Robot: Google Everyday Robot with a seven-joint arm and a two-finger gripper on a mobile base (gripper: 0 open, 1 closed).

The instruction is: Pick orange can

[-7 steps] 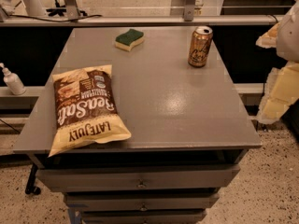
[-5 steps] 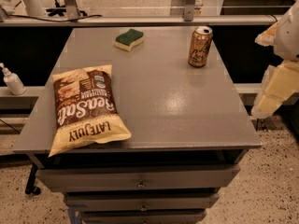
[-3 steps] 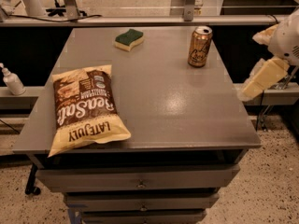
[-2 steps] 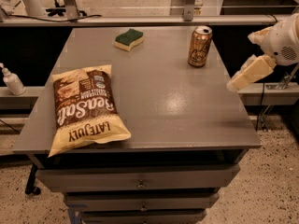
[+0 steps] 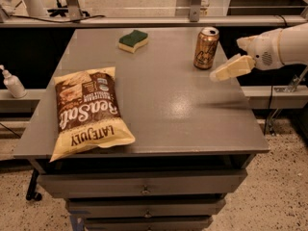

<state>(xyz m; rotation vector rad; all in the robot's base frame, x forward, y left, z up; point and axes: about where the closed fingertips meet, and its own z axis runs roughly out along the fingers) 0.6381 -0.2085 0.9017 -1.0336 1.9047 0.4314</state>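
Note:
The orange can (image 5: pixel 206 48) stands upright near the far right edge of the grey table (image 5: pixel 159 95); it is bronze-gold with a silver top. My gripper (image 5: pixel 221 72) reaches in from the right on a white arm, its cream fingers pointing left. It hovers just right of and slightly nearer than the can, not touching it.
A large brown and yellow chip bag (image 5: pixel 89 110) lies on the table's front left. A green and yellow sponge (image 5: pixel 133 40) sits at the far middle. A white spray bottle (image 5: pixel 12 83) stands on a ledge to the left. Drawers are below the tabletop.
My gripper has swung down and left from beside the table's right edge to just beside the can. The can, bag and sponge have not moved.

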